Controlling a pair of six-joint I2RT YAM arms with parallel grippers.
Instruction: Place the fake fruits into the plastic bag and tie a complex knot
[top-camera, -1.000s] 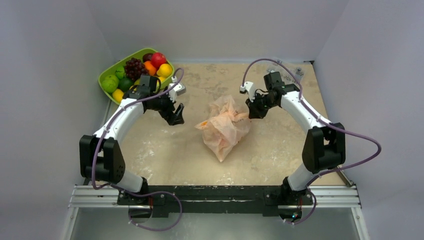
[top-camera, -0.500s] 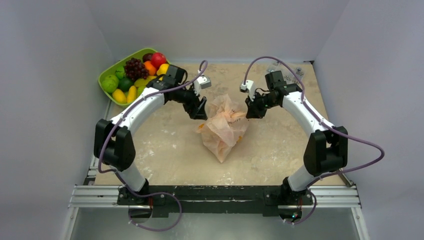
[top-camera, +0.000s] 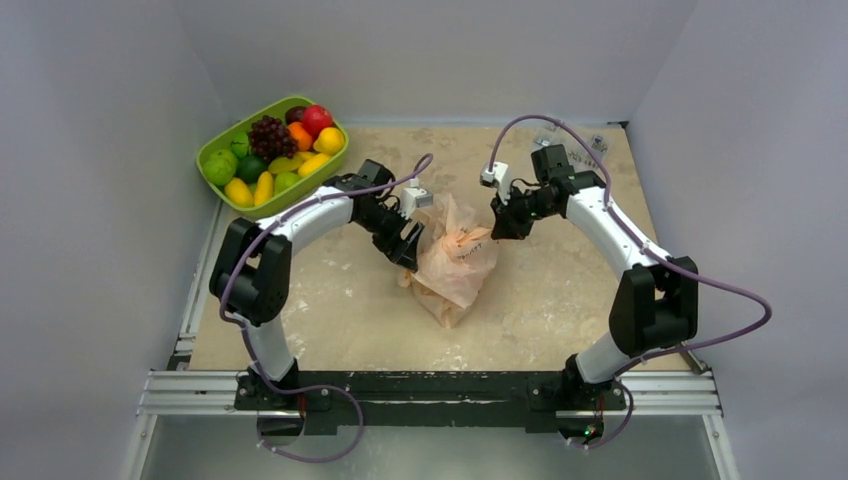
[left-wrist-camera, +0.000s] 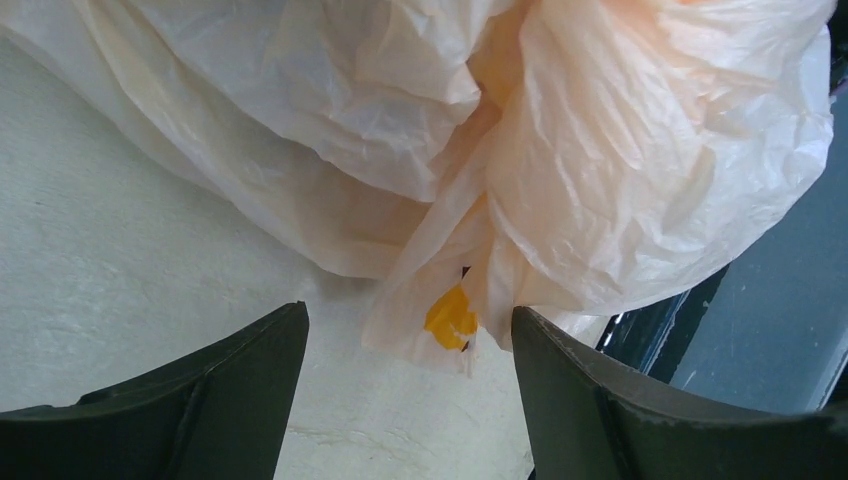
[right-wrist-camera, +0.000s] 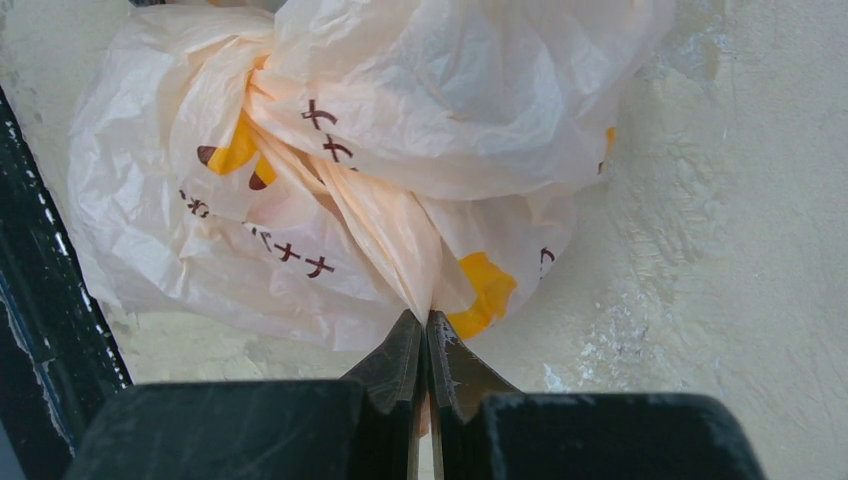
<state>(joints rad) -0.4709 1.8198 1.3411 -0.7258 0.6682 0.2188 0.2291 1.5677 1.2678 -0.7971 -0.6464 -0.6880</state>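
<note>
One camera sits high above the near edge of the pale beige table (top-camera: 330, 300) and looks down on all of it. Both wrist cameras look from very close, from opposite sides, at the crinkly peach plastic bag (top-camera: 455, 265), which all three views share.

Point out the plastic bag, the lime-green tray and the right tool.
plastic bag (top-camera: 455, 265), top view, crumpled middle of the bag.
lime-green tray (top-camera: 232, 128), top view, its far left rim.
right tool (right-wrist-camera: 422, 330), right wrist view, between the shut fingertips pinching a bag strip.
</note>
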